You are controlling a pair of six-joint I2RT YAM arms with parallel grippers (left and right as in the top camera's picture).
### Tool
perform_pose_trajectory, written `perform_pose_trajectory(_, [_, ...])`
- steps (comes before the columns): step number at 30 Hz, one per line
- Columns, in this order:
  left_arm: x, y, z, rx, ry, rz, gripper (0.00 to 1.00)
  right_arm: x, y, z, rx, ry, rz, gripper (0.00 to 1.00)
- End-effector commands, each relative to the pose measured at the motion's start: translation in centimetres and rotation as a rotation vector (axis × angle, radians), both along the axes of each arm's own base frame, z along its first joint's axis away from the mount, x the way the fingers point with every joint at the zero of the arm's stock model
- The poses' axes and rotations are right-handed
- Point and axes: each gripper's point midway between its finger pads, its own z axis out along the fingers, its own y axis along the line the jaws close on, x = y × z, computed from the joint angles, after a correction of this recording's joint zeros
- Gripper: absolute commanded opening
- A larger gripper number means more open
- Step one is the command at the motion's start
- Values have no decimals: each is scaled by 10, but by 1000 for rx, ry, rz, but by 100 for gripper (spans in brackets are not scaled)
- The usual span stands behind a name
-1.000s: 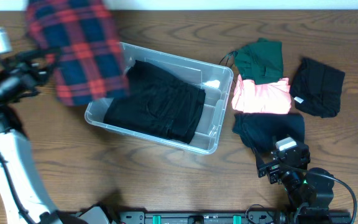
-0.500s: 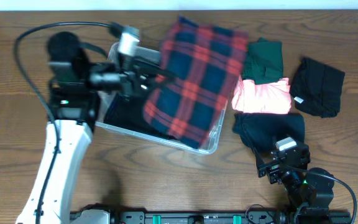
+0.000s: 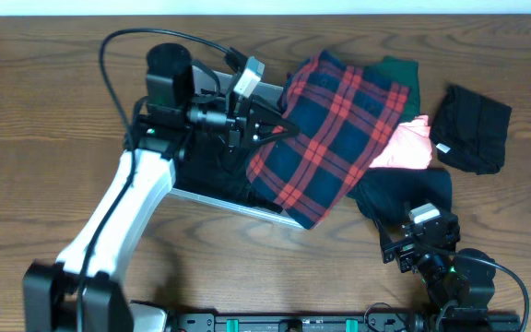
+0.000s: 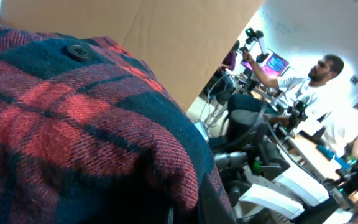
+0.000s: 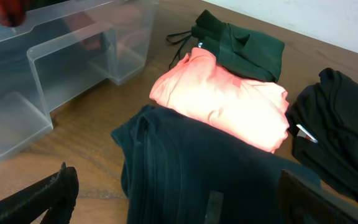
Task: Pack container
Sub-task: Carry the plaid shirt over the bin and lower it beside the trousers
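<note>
Overhead view: locate the clear plastic bin (image 3: 229, 203) at centre-left, largely under the plaid flannel shirt (image 3: 339, 138) clamped in the left gripper (image 3: 279, 129), note the right gripper (image 5: 179, 208) spread empty, and treat as likely light, rigid, slick-walled, best seized by the thick rim.

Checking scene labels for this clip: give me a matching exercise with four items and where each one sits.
Items:
1. plaid shirt
2. pink garment
3. green garment
4. container

Places:
a. on the table, between the green garment and a dark garment
b. partly covered by the plaid shirt
c. at the left claw, hanging over the container's right end
d. beyond the pink garment, as the right wrist view sees it

Pairs: 1-c, 2-a, 3-d, 4-b
</note>
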Motion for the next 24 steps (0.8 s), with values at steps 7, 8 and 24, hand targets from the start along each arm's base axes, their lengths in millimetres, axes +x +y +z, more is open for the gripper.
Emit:
perform_pose_trajectory(7, [37, 16, -94, 66, 352, 42, 6, 1, -3, 0, 8, 0, -21, 99])
perform_pose_trajectory(8, [40, 19, -103, 72, 391, 53, 6, 1, -3, 0, 8, 0, -21, 99])
perform_pose_trajectory(24, [98, 78, -166, 248, 446, 430, 6, 1, -3, 0, 8, 0, -21, 99])
